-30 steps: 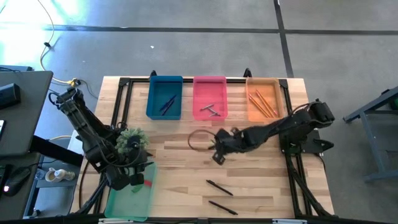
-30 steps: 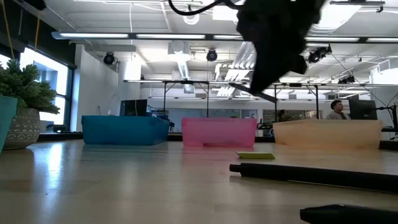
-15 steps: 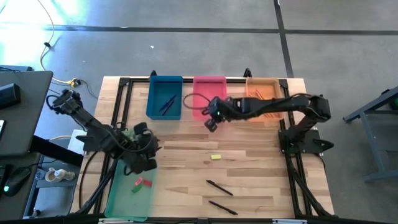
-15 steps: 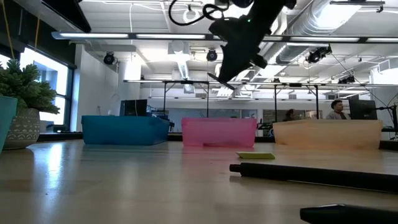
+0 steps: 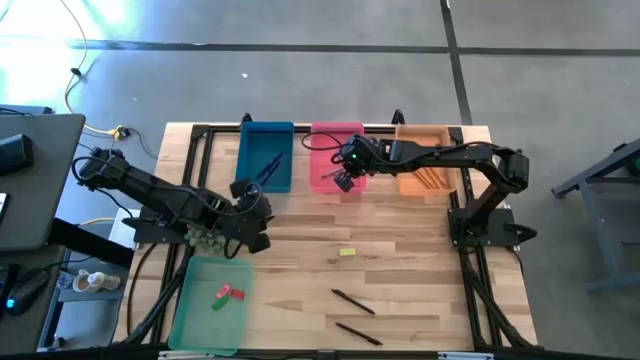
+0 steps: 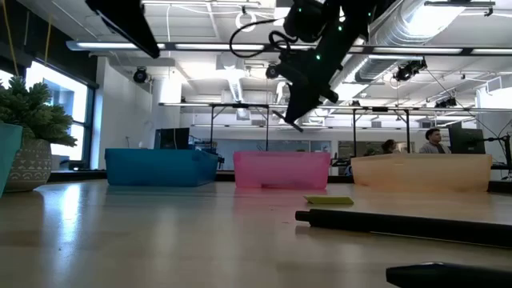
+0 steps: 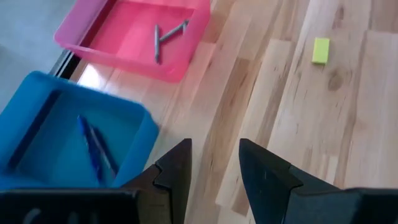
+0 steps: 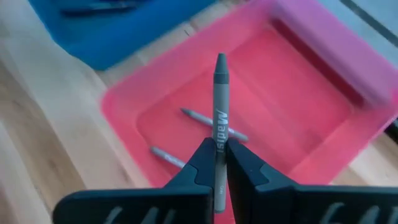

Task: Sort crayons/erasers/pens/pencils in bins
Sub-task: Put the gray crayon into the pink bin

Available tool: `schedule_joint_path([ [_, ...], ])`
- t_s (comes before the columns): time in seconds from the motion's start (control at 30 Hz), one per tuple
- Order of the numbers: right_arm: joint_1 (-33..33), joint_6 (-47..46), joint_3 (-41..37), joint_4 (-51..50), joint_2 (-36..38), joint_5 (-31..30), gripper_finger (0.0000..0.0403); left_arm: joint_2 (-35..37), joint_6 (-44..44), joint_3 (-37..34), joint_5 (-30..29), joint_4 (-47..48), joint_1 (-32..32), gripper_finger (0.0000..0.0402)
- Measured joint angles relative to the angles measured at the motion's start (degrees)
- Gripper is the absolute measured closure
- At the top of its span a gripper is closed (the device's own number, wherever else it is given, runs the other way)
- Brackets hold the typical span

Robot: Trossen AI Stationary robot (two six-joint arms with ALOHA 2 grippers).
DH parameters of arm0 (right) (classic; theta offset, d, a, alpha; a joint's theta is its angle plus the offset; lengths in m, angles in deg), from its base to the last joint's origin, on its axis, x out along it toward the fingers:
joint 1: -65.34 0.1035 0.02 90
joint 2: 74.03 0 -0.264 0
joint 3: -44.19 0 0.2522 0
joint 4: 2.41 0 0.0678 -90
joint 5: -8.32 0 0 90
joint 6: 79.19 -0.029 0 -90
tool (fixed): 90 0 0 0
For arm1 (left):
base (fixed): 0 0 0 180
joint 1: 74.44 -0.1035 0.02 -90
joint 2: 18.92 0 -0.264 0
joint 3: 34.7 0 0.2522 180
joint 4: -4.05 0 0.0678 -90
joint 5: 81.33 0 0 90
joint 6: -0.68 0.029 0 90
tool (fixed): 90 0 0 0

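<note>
One grey crayon (image 8: 220,93) is pinched by its lower end between the closed fingers of the right gripper (image 5: 343,180), which hangs above the pink bin (image 5: 337,135). Two more crayons (image 8: 205,121) lie crossed on that bin's floor. A crayon looks light and stiff, but waxy and likely to snap under a hard squeeze, so a gentle hold across the paper wrap near its middle would seem safest.

Left of the pink bin, the left gripper (image 5: 252,212) hovers near the blue bin (image 5: 265,130), its fingers (image 7: 177,171) partly apart and empty. On the bare wood a yellow eraser (image 5: 347,252) waits, small and rubbery, easy to grip across its short sides. Two black pens (image 5: 353,301) lie nearer the table's front edge.
</note>
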Motion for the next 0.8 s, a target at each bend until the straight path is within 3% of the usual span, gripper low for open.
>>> schedule_joint_path([
  [0.4, -3.0, 2.0, -4.6, 4.7, -4.3, 4.9, 0.04, -0.1, 14.1, 0.0, 14.7, -15.8, -11.5, 0.028],
  [0.63, -3.0, 2.0, -4.6, 5.3, -8.0, 6.5, 0.0397, -0.1, 15.6, 0.0, 21.6, -19.6, -15.7, 0.028],
  [0.8, -3.0, 1.2, -4.6, 5.6, -8.5, 7.2, 0.0371, -0.1, 15.2, 0.0, 23.5, -19.6, -17.0, 0.028],
])
